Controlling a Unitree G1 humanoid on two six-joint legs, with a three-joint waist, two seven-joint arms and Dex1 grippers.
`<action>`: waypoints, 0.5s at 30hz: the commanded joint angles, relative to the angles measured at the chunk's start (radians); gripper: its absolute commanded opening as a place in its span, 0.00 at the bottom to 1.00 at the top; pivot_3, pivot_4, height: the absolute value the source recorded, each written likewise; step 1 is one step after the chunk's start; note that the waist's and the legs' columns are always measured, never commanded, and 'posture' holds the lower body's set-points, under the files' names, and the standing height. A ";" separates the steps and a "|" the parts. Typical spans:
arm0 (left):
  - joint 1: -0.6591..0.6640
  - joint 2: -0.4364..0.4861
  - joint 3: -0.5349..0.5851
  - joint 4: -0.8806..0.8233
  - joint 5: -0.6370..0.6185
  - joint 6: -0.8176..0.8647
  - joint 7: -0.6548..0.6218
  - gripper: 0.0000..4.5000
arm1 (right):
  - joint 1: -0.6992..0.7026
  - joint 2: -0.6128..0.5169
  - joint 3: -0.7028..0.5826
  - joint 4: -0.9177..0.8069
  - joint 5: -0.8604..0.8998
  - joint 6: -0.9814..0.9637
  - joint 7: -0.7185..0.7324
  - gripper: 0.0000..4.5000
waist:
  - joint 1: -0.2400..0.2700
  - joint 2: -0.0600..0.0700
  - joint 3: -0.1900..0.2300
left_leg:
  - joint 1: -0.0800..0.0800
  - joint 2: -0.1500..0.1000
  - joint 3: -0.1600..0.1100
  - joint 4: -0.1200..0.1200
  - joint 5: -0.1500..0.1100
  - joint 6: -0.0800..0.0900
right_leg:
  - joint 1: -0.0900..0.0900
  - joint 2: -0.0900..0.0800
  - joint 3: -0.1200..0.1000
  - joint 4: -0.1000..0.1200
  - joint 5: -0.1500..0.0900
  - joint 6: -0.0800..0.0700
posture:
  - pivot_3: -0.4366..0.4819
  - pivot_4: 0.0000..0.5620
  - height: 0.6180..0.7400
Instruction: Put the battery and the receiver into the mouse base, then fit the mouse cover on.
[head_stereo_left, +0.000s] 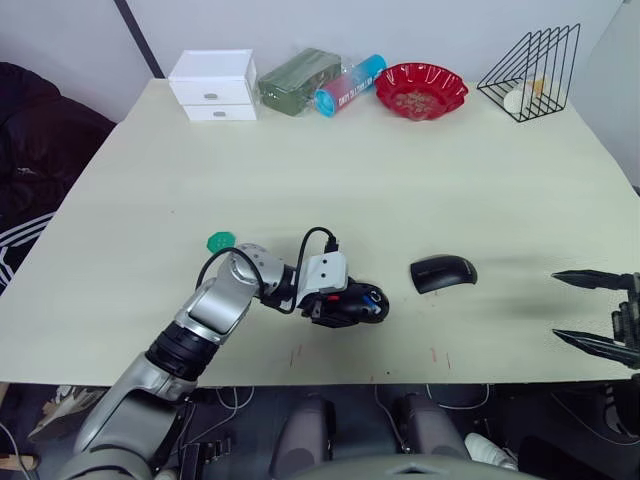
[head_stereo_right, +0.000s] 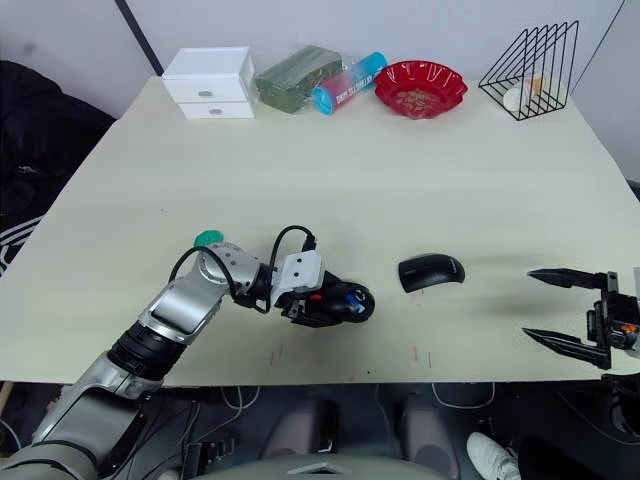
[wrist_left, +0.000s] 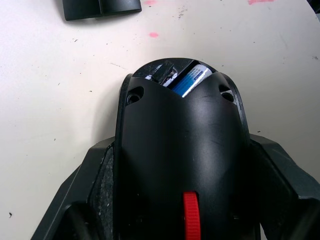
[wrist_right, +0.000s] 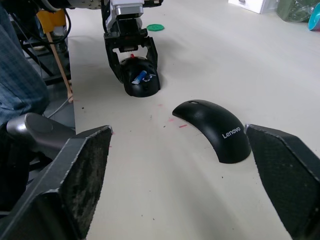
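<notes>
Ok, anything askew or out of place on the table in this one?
One thing: the blue battery sits tilted in the mouse base, one end raised rather than flat. The mouse cover lies apart on the table.

Counted on the table: one black oval mouse base (head_stereo_left: 358, 305), one smooth black domed mouse cover (head_stereo_left: 443, 272), one blue-labelled battery (wrist_left: 191, 80).

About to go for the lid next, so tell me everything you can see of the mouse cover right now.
The mouse cover is a smooth, plain black domed shell that looks like matte plastic, with "Lenovo" printed in pale letters on its top. It lies dome-up on the table, near the front edge, with nothing touching it. The mouse base lies apart on its left, the open right gripper well off on its right. Small red marks dot the tabletop beside it.
</notes>
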 joint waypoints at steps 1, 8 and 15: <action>0.002 0.014 0.016 -0.006 0.002 0.025 0.005 0.65 | 0.009 -0.020 -0.008 -0.015 0.031 -0.016 0.006 1.00 | 0.000 0.000 0.000 | 0.000 0.000 0.000 0.000 0.000 0.000 | 0.000 0.000 0.000 0.000 0.000 0.000 | 0.48 0.27 1.00; -0.005 0.004 0.028 -0.003 -0.021 0.040 0.006 0.95 | 0.018 -0.029 -0.018 -0.035 0.051 0.002 0.006 1.00 | 0.002 0.000 0.000 | 0.000 0.000 0.000 0.000 0.000 0.000 | 0.000 0.000 0.000 0.000 0.000 0.000 | 0.48 0.27 1.00; 0.004 0.022 0.105 -0.036 -0.123 0.043 -0.048 0.95 | 0.016 -0.045 -0.013 -0.032 0.060 0.011 0.006 1.00 | 0.002 0.000 0.001 | 0.000 0.000 0.000 0.000 0.000 0.000 | 0.000 0.000 0.000 0.000 0.000 0.000 | 0.48 0.27 1.00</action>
